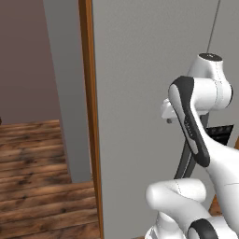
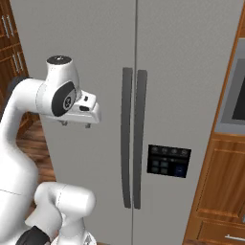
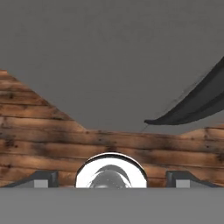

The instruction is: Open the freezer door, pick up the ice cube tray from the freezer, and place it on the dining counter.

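Nearest the cameras, the white jointed arm (image 2: 28, 143) rises from its base and bends forward at chest height of the appliance. Its two-finger gripper (image 3: 111, 178) points downward, with the two dark fingertips (image 3: 43, 178) set far apart and nothing between them: released and empty. Below the gripper lies the brown plank wooden floor (image 3: 39, 127). Just beyond the hand stands the tall matte-grey freezer door (image 2: 81, 57), shut, forming the left half of the grey cabinet appliance; the hand hovers in front of it, left of its long dark grey vertical bar handle (image 2: 126, 139), and apart from it. A second matching bar handle (image 2: 139, 139) sits just beside the first, on the right-hand door, which carries a small dark control panel (image 2: 168, 161). A thin brown wooden side panel (image 1: 89, 116) borders the freezer's left edge. Brown wooden cabinets (image 2: 220, 191) flank its right side.
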